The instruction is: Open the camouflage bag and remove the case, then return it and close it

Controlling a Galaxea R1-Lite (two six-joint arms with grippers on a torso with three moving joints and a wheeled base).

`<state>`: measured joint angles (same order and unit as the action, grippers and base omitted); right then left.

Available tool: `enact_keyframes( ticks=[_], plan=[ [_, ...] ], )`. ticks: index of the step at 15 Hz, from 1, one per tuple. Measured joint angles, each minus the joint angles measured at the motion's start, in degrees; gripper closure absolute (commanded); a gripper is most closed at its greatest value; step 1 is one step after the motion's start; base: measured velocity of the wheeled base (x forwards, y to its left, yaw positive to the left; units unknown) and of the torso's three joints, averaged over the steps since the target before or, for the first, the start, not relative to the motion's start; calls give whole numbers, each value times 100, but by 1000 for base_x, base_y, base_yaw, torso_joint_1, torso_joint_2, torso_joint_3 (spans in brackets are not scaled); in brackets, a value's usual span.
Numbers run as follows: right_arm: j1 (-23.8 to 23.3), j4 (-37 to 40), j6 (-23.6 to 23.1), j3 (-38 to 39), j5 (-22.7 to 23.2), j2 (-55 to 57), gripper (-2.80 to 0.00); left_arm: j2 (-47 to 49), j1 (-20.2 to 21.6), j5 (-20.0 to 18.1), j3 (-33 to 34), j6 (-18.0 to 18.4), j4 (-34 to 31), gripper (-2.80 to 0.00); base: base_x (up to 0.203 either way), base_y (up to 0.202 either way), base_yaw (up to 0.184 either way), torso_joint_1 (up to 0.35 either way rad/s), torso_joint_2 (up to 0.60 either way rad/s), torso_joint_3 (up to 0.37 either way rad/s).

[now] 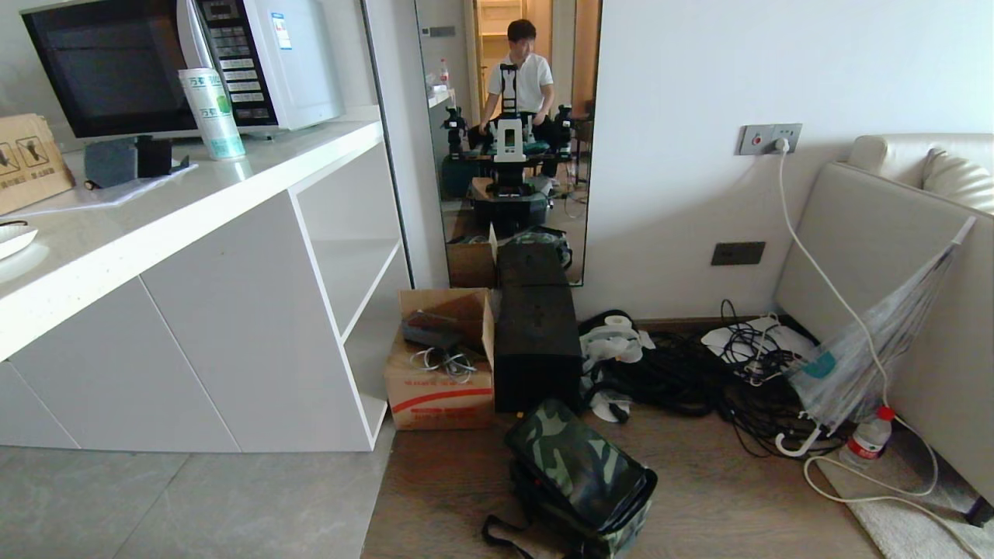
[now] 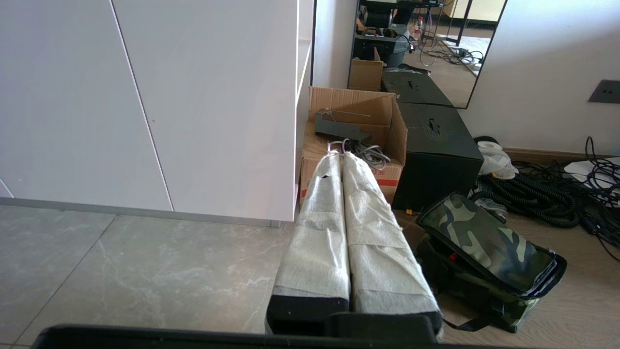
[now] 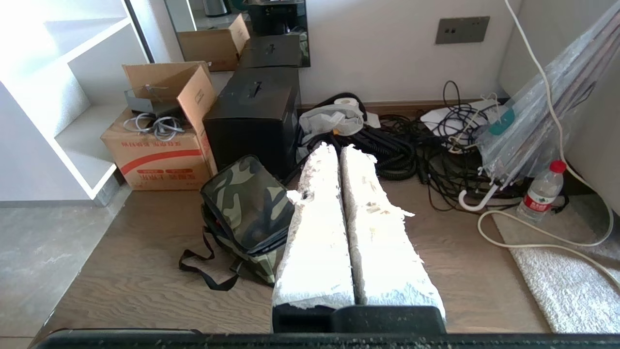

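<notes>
both claws, left claw (image 2: 343, 157) and right claw (image 3: 339, 148), are hanging clenched and empty above the floor, pointing toward my closed camouflage bag (image 1: 578, 466).

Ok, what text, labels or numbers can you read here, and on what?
Nothing quotable.
canister on the counter: Chinese characters, blurred.
brown carton: red print, too small.
water bottle: red label, unreadable.
microwave: sticker and keypad, too small.
cardboard sheet on the counter: pictograms only.
camouflage bag: no text.
</notes>
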<state>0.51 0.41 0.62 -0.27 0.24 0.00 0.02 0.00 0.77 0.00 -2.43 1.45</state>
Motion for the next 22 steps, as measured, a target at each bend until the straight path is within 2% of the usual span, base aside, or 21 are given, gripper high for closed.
enact_keyframes(
  ticks=[22],
  plan=[
    [0,11,43,0,-9,0,0,0,0,-2,0,-2,2,0,0,0,0,0,0,0]
  ],
)
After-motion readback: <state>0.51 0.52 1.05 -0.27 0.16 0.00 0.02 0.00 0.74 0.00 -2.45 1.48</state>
